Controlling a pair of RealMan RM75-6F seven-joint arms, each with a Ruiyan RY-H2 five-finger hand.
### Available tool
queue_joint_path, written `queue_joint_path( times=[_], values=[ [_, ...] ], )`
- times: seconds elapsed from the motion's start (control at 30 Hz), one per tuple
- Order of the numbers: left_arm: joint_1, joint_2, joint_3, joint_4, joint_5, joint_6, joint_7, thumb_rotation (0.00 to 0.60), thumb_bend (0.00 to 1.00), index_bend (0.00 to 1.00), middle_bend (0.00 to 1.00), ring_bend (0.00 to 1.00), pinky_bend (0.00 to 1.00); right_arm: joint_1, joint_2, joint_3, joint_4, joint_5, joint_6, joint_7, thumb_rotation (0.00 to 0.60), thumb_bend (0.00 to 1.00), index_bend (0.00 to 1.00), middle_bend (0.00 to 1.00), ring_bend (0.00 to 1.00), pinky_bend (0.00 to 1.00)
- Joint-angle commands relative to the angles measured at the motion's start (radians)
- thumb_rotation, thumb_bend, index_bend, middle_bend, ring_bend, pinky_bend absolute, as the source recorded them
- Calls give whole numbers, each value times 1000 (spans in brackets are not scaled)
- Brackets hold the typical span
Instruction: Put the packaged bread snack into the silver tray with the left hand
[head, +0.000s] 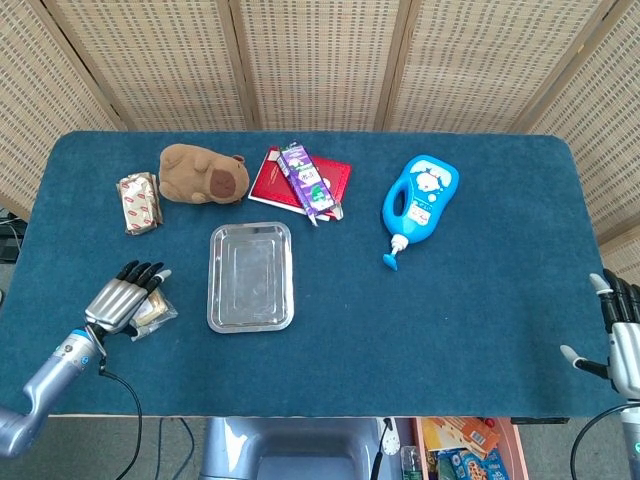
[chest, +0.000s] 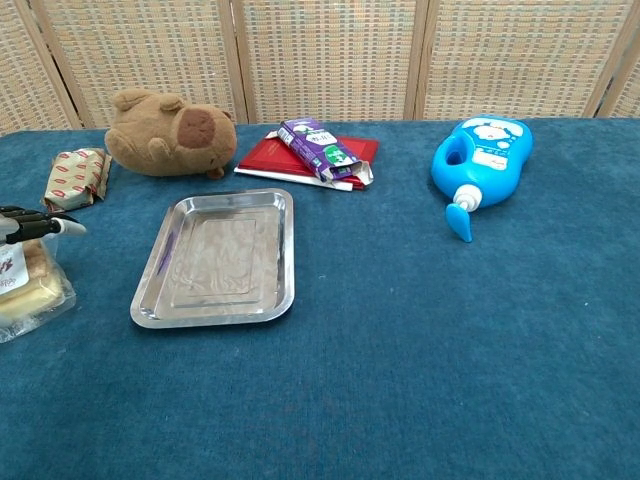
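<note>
My left hand (head: 126, 299) sits at the lower left of the head view, fingers spread and laid over the packaged bread snack (head: 152, 312), which lies on the blue table (head: 450, 320) just left of the silver tray (head: 251, 276). From these views I cannot tell whether the fingers actually clamp the packet or only rest on top of it. In the chest view the snack (chest: 28, 285) shows at the far left edge with the fingertips (chest: 40, 222) reaching in above it. The tray lies flat near the middle left of the frame, apart from the snack. My right hand (head: 620, 340) is at the lower right edge, off the table, fingers apart and holding nothing. Along the upper part of the frame I see a small red-and-white packet (head: 138, 201), a brown plush toy (head: 205, 175), a purple carton (head: 307, 180) lying on a red book (head: 285, 185), and a blue bottle (head: 419, 203) on its side.
</note>
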Motion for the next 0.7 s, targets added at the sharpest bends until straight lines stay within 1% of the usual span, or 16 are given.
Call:
queue_joint_path(
  times=[0.03,0.07,0.1,0.13,0.2,0.23,0.3,0.4,0.5,0.6,0.7],
  values=[
    [3,-27,-2,42,-17,4,-38,600,0,0,0,0,97,2,-2,-1,1,1,-6,1,600,0,0,0,0,0],
    [5,-36,-4,57,-21,9,-51,600,0,10,27,3,176,3,-2,0,1,1,-7,0,600,0,0,0,0,0],
    [5,-43,-5,71,-22,13,-62,600,0,69,97,38,273,4,-3,0,1,1,-7,0,600,0,0,0,0,0],
    [6,-52,-5,87,-24,14,-76,600,0,128,163,78,335,4,-3,0,1,1,-9,0,600,0,0,0,0,0],
    [7,-61,-6,109,-29,18,-90,600,4,341,366,236,487,5,-3,0,0,2,-10,0,600,0,0,0,0,0],
    [9,-67,-8,122,-30,28,-96,600,14,392,412,278,520,5,-4,0,0,2,-10,-1,600,0,0,0,0,0],
    [13,-74,-12,139,-32,44,-102,600,68,498,503,363,590,5,-4,0,0,2,-11,0,600,0,0,0,0,0],
    [19,-64,-21,141,-36,73,-119,600,111,557,549,408,622,6,-4,-1,0,2,-14,4,600,0,0,0,0,0],
    [21,-37,-38,112,-35,114,-141,600,112,559,551,410,623,5,-3,-1,0,1,-13,6,600,0,0,0,0,0],
    [8,18,-84,34,-31,178,-161,600,112,559,551,410,623,5,-2,0,-1,2,-12,8,600,0,0,0,0,0],
    [-29,61,-131,-53,-39,185,-152,600,112,560,551,410,621,5,-1,1,-2,3,-12,10,600,0,0,0,0,0]
  ],
)
